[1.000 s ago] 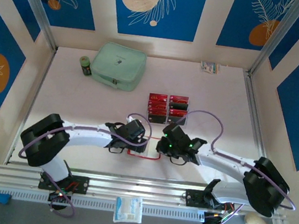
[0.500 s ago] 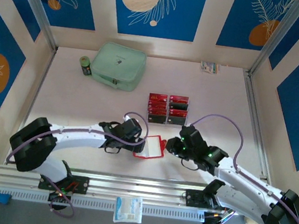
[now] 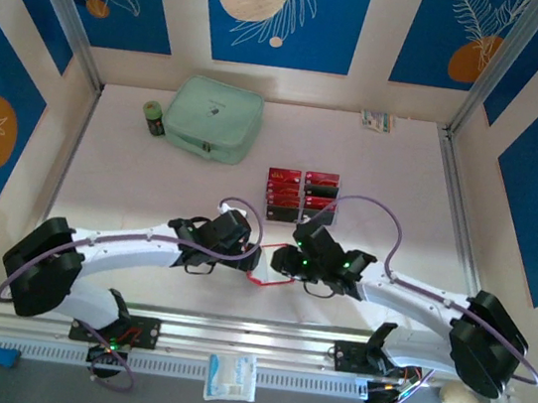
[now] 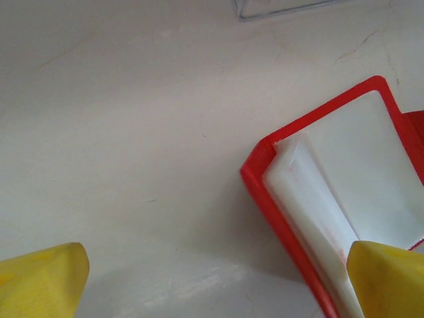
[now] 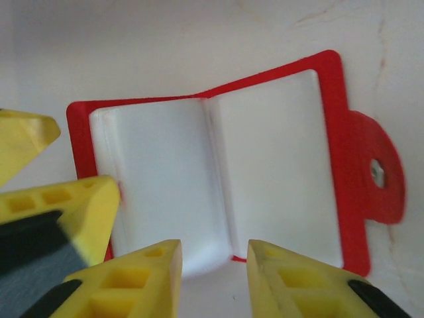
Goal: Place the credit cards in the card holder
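Note:
The card holder (image 5: 265,165), a red wallet with a snap tab, lies opened on the table with its pale inside up, also seen as the card holder (image 4: 331,192) (image 3: 261,275). My right gripper (image 5: 213,278) (image 3: 283,261) hovers at its near edge by the fold, jaws apart with nothing between them. My left gripper (image 4: 215,285) (image 3: 241,256) is wide open at the wallet's left edge, and one of its fingers (image 5: 73,205) overlaps that edge. The credit cards (image 3: 302,190), red with dark bands, sit in rows just beyond both grippers.
A corner of the clear tray (image 4: 278,6) holding the cards lies just past the wallet. A mint-green zip case (image 3: 215,118) and a small dark bottle (image 3: 153,117) stand at the back left. A small packet (image 3: 378,121) lies at the back wall.
The wallet, already open on the table between the grippers half a second ago, still lies flat and open. My right arm swung back left over it and its jaws have parted.

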Robot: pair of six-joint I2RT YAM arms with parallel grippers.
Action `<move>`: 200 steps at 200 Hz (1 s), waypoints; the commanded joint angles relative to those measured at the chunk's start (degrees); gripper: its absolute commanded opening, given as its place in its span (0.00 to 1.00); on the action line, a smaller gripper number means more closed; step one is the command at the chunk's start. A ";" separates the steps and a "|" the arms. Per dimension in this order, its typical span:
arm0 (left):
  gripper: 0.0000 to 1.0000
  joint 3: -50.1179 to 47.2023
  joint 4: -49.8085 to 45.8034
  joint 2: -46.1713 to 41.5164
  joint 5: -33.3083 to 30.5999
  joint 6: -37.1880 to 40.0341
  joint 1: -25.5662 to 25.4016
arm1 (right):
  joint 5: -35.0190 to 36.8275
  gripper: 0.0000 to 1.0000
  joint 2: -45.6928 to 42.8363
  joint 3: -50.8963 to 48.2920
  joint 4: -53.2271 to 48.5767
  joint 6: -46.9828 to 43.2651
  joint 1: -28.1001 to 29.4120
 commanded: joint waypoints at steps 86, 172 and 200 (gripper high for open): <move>1.00 -5.26 0.54 -0.45 -2.77 -1.56 1.11 | 1.59 0.46 5.93 4.93 0.69 -1.75 1.24; 1.00 -7.96 4.81 3.12 -3.41 0.53 2.91 | 6.23 0.35 -1.54 4.54 -4.22 -1.33 2.25; 1.00 -7.96 4.99 3.69 -3.59 1.18 3.28 | 5.53 0.17 -0.39 5.77 -3.21 -1.92 3.08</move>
